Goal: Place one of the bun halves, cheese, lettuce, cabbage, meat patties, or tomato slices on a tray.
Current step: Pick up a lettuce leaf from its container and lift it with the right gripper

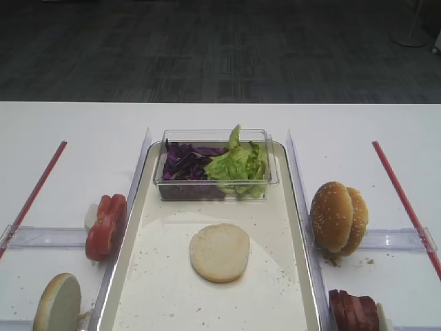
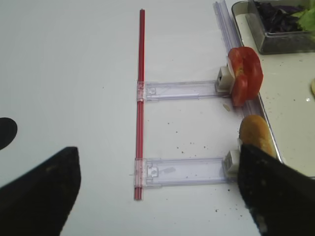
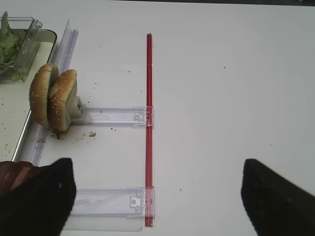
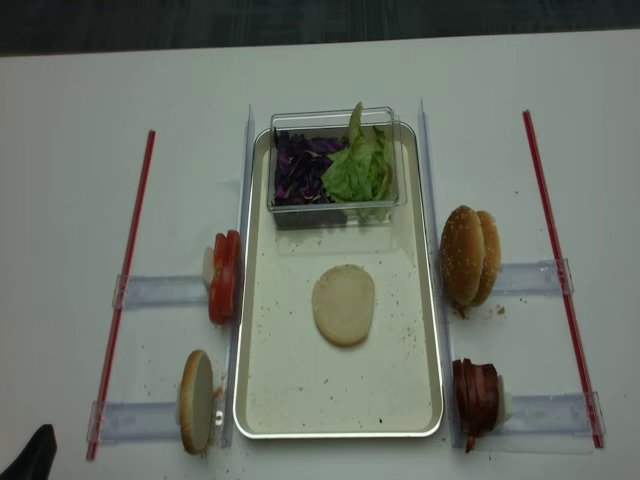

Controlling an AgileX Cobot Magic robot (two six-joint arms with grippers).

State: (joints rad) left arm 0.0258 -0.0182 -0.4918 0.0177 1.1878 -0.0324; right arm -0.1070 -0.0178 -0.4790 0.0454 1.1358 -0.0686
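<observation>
Lighting: bright, even, from overhead. White surface point(image 1: 358, 131) dull grey in realsense, brighter in front high view. Shadows: faint, soft, short. Glare: thin highlights on the tray point(image 4: 432, 330) rim. Focus: wrist views sharp at mid-distance; dark tool fingers point(image 3: 34, 196) in the foreground blurred, featureless.

Front high camera: looks down length of long shiny-rimmed metal tray point(image 1: 300, 227) toward dark floor beyond white table point(image 1: 76, 131). Realsense: steeper, near overhead, farther back, whole tray point(image 4: 432, 330) framed. Right wrist camera: close, low, facing sesame-seeded bun halves point(image 3: 53, 97) and red strip point(image 3: 149, 123). Left wrist camera: close, facing bright red tomato slices point(image 2: 244, 74). All four share tray edge.
</observation>
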